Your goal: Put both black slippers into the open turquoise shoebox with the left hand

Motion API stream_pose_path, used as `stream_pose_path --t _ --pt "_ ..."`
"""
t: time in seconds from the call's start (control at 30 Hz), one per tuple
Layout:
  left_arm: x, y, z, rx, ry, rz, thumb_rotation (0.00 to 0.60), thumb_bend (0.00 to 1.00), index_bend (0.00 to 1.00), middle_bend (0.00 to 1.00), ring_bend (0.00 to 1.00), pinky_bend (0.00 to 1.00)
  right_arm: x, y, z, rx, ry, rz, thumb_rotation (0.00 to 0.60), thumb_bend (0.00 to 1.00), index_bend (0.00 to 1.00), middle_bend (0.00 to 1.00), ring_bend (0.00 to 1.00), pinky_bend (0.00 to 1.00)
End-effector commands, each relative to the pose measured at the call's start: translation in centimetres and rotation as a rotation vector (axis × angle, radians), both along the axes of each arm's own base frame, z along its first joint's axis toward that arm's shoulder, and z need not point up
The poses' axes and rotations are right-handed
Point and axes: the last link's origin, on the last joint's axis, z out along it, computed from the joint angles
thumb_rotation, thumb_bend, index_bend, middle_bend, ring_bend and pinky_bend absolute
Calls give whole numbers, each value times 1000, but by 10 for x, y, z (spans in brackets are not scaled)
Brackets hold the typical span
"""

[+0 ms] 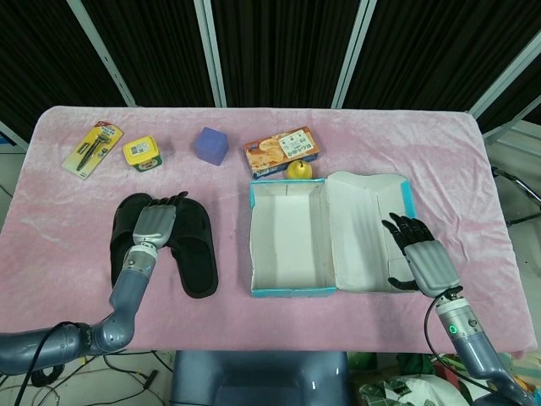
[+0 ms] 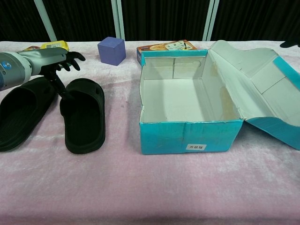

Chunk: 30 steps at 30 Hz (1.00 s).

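Two black slippers lie side by side left of the box: one [image 1: 120, 235] [image 2: 18, 117] further left, the other [image 1: 197, 262] [image 2: 83, 117] nearer the box. My left hand [image 1: 155, 222] [image 2: 44, 60] hovers above the gap between them, fingers stretched out flat and apart, thumb hanging down toward the inner edge of the nearer slipper. It holds nothing. The turquoise shoebox [image 1: 287, 292] [image 2: 187, 136] stands open and empty, its lid [image 1: 372, 237] [image 2: 262, 75] folded out to the right. My right hand [image 1: 420, 256] floats over the lid's right edge, fingers spread, empty.
Along the back of the pink cloth sit a packaged tool [image 1: 92, 147], a yellow-lidded jar [image 1: 141, 153], a purple cube [image 1: 210, 145] [image 2: 111, 50], a snack box [image 1: 280, 151] and a yellow fruit [image 1: 297, 169] right behind the shoebox.
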Motion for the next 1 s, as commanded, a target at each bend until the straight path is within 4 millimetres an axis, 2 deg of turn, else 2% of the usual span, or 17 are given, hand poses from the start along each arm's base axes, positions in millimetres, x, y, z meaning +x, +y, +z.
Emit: stream_pose_path --t 0.03,0.33,0.67,0.77,0.9,1.0 --pt "1 4 -3 -9 -21 22 600 0 70 158 140 175 -1 0 -1 2 -4 -7 600 31 0 0 0 70" --pt "-3 9 -7 -51 -63 76 600 0 74 161 143 200 -9 1 -15 38 2 -22 600 32 0 0 0 70" --pt "1 21 -18 -78 -58 91 600 0 81 178 163 212 -14 2 -13 35 -3 -29 600 32 0 0 0 70" --pt "3 24 -23 -101 -65 98 600 0 129 234 236 274 -15 2 -12 32 -4 -33 600 31 0 0 0 70" --pt "7 27 -25 -82 -97 92 600 0 274 370 421 437 -15 2 -12 27 -6 -37 600 31 0 0 0 70" --pt "9 27 -27 -82 -115 83 600 5 343 442 491 493 -16 2 -11 21 -9 -40 600 31 0 0 0 70"
